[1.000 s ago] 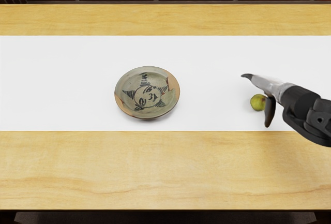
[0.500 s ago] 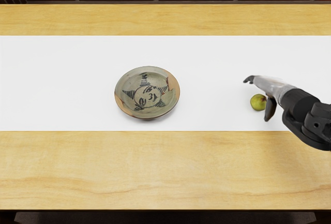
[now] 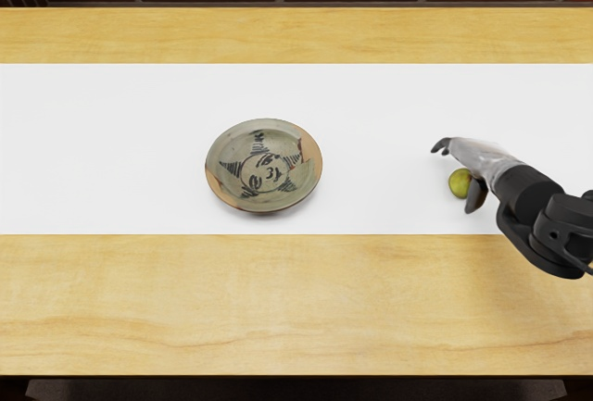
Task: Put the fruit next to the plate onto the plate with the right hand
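Here the fruit (image 3: 458,182) lies on the white runner (image 3: 139,142) near the picture's right edge, well apart from the plate (image 3: 212,166), which sits at the middle of the table (image 3: 278,299). The right hand (image 3: 478,166) is right at the fruit. One pale finger stretches past it on the far side, and a dark digit hangs down against its right flank and hides part of it. The fingers are spread, bracketing the fruit rather than clamped on it. Whether any of them actually touches it cannot be told. The fruit is small, round and yellowish green, with a darker patch on the side by the hand.
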Robot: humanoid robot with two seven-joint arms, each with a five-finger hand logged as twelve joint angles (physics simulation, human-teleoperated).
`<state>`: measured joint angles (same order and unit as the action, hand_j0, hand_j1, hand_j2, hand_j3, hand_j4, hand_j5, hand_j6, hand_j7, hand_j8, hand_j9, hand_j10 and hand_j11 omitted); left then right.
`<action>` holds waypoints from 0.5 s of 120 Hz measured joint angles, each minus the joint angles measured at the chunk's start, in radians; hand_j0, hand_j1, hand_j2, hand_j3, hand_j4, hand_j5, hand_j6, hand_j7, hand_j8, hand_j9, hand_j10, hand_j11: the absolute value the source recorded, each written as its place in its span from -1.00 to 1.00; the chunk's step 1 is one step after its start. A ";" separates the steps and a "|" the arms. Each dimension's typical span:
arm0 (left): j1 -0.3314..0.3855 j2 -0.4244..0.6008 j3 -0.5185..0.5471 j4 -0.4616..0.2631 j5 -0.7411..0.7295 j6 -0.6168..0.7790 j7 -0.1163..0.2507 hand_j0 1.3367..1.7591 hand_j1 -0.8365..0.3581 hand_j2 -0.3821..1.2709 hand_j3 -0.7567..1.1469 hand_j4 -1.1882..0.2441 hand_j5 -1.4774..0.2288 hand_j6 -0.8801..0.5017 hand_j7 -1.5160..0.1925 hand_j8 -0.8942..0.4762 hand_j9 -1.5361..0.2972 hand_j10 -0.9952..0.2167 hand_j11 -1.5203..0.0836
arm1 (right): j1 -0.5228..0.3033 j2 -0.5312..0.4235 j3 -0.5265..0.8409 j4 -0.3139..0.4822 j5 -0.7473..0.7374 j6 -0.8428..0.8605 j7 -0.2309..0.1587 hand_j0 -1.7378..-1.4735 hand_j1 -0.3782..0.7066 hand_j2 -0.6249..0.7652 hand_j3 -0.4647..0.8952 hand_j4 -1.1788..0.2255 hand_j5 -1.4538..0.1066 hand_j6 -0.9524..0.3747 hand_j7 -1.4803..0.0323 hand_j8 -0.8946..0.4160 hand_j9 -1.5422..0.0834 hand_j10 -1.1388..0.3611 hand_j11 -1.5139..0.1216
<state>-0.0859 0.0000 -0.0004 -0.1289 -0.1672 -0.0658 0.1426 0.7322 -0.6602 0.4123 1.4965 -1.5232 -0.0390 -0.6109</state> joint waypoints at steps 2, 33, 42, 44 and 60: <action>0.000 0.000 0.000 0.000 0.000 0.000 0.000 0.52 0.94 -0.53 -0.21 0.63 0.70 0.24 0.74 0.27 0.65 0.61 0.86 | -0.001 0.000 0.000 0.001 0.000 0.000 0.000 -0.40 -0.34 -0.18 -0.32 0.28 0.40 0.01 0.48 -0.07 0.45 0.14 0.41; 0.000 0.000 0.000 0.000 0.000 0.000 0.000 0.52 0.94 -0.53 -0.21 0.63 0.70 0.24 0.74 0.27 0.65 0.61 0.86 | -0.008 -0.026 0.008 0.028 0.024 0.012 0.000 -0.40 -0.25 -0.19 -0.32 0.22 0.33 -0.05 0.41 -0.13 0.39 0.09 0.35; 0.000 0.000 0.000 0.000 0.000 0.000 0.000 0.52 0.94 -0.53 -0.21 0.63 0.70 0.24 0.74 0.27 0.65 0.61 0.86 | -0.003 -0.053 0.029 0.037 0.070 0.048 0.000 -0.40 -0.24 -0.19 -0.32 0.21 0.32 -0.06 0.40 -0.14 0.38 0.08 0.34; 0.000 0.000 0.000 0.000 0.000 0.000 0.000 0.52 0.94 -0.53 -0.21 0.63 0.70 0.24 0.74 0.27 0.65 0.61 0.86 | -0.002 -0.057 0.032 0.038 0.077 0.053 0.000 -0.40 -0.23 -0.19 -0.32 0.21 0.32 -0.06 0.40 -0.14 0.38 0.08 0.34; 0.000 0.000 0.000 0.000 0.000 0.001 0.000 0.52 0.94 -0.53 -0.21 0.63 0.70 0.24 0.74 0.27 0.65 0.61 0.86 | 0.001 -0.068 0.046 0.042 0.105 0.086 0.000 -0.40 -0.19 -0.19 -0.32 0.18 0.29 -0.09 0.37 -0.17 0.35 0.05 0.30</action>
<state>-0.0859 0.0000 -0.0004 -0.1289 -0.1672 -0.0652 0.1426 0.7332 -0.7286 0.4584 1.5388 -1.4184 0.0469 -0.6109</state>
